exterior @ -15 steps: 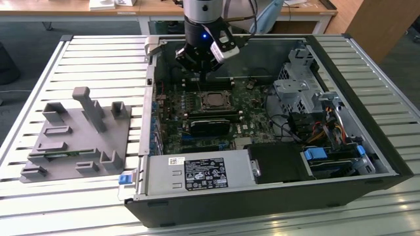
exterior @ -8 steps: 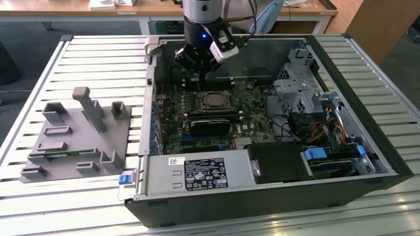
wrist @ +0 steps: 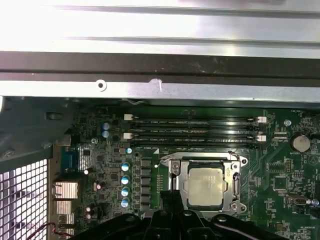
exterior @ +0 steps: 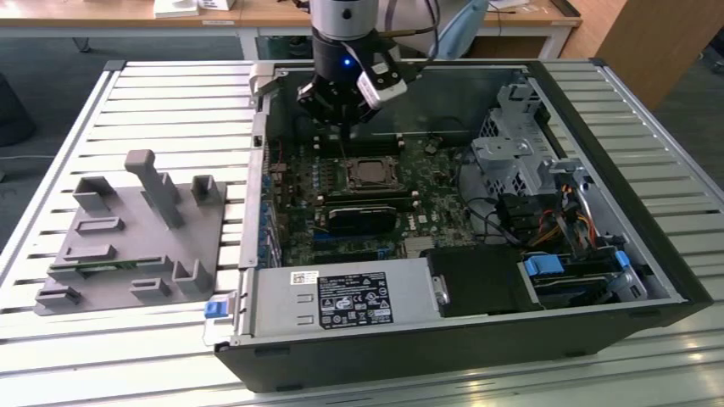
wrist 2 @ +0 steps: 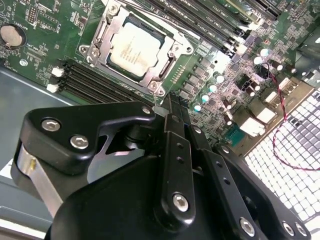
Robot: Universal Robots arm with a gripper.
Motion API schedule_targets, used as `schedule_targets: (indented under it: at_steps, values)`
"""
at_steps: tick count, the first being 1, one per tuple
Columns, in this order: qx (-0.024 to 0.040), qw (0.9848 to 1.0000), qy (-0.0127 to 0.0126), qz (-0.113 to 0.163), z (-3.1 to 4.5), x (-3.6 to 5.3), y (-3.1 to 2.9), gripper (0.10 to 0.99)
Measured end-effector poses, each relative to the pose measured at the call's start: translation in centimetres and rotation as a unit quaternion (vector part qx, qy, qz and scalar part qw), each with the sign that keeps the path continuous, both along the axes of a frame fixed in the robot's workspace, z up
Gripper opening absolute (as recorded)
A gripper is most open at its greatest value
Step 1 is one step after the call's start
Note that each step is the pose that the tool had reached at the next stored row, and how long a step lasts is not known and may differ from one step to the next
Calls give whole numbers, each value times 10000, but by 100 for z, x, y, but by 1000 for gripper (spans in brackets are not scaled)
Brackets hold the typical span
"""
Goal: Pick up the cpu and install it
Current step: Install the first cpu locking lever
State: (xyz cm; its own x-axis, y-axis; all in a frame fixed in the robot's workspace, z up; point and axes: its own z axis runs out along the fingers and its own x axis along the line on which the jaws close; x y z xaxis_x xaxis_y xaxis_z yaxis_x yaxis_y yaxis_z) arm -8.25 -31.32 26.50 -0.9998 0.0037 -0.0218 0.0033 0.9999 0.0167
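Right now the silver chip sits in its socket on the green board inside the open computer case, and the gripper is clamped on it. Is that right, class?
Not quite. The chip does sit in its socket on the green board inside the open case, but the gripper is not clamped on it. Both wrist views show the gripper above the board, apart from the chip and holding nothing.
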Motion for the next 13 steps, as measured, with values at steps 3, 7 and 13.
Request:
schedule_targets:
  at_steps: [3,7,13]
  values:
    - [0,10000,0,0,0,-13,0,106]
    - [0,10000,0,0,0,-30,3,106]
    - [0,10000,0,0,-2,-52,15,106]
